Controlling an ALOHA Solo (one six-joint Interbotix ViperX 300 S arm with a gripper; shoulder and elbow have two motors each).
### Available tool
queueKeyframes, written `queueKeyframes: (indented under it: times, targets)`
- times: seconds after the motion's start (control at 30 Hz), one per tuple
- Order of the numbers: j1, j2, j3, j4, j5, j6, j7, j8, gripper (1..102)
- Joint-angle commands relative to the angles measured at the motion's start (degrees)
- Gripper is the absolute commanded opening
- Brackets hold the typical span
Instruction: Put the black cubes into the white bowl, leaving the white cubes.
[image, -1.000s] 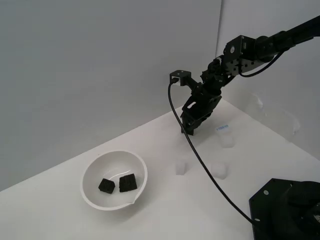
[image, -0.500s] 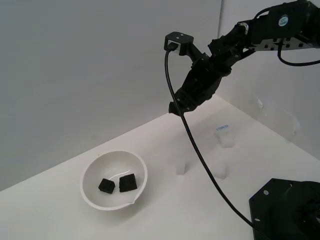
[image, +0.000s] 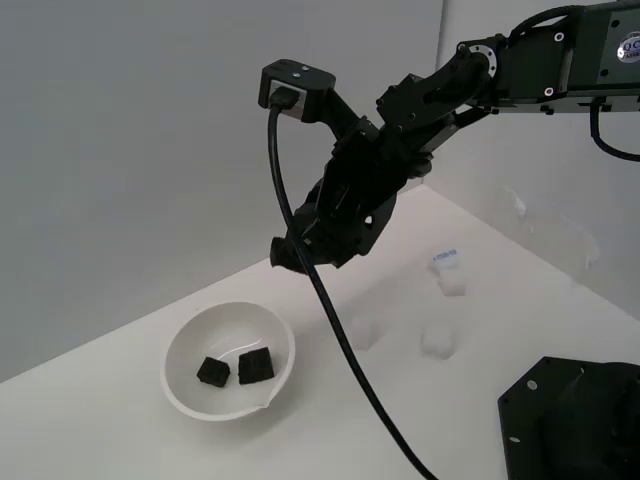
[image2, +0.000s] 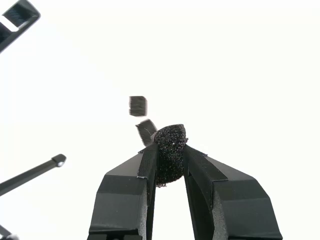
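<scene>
My gripper (image: 288, 255) is shut on a black cube (image2: 169, 152), which is squeezed between the two fingers in the wrist view. In the exterior view the gripper hangs in the air, above and just to the exterior view's right of the white bowl (image: 190, 390). Two black cubes (image: 211, 372) (image: 255, 365) lie inside the bowl; in the wrist view they show as small dark squares (image2: 137, 105) (image2: 146, 131) beyond the held cube. Three white cubes (image: 363, 334) (image: 439, 342) (image: 450, 272) stand on the table on the exterior view's right; a separate white thing just behind the farthest bears a blue mark.
The arm's black base (image: 570, 420) fills the lower corner on the exterior view's right. A black cable (image: 345, 345) hangs from the wrist camera down across the table. The white table meets grey walls behind.
The gripper has lifted from the table near the white cubes and swung toward the exterior view's left, carrying the black cube to a spot above the bowl's edge.
</scene>
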Motion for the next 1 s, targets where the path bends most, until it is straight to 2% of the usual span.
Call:
queueKeyframes:
  times: [0.0,0.13,0.33,0.5,0.6,0.63,0.77,0.83,0.97]
  targets:
    - [-2.72,0.26,0.53,-0.79,-1.14,-2.29,-0.70,0.44,3]
    - [-5.89,-1.85,-1.67,-1.32,-1.58,-2.99,-2.90,0.44,3]
    - [-7.38,-4.57,-4.39,-1.41,-1.67,-3.69,-6.33,0.44,3]
    - [-8.09,-7.21,-6.94,-1.93,-2.20,-3.87,-6.59,0.44,3]
    - [-9.05,-8.17,-7.91,-2.55,-2.90,-4.92,-6.59,0.53,8]
    - [-9.40,-8.44,-8.17,-2.81,-3.25,-5.45,-6.59,0.53,14]
    - [-10.20,-9.14,-8.88,-3.60,-3.96,-7.73,-6.59,0.53,51]
    - [-10.28,-9.40,-9.14,-3.78,-4.13,-7.91,-6.59,0.62,67]
    - [-10.28,-9.67,-9.32,-3.78,-4.13,-8.09,-6.59,0.53,90]
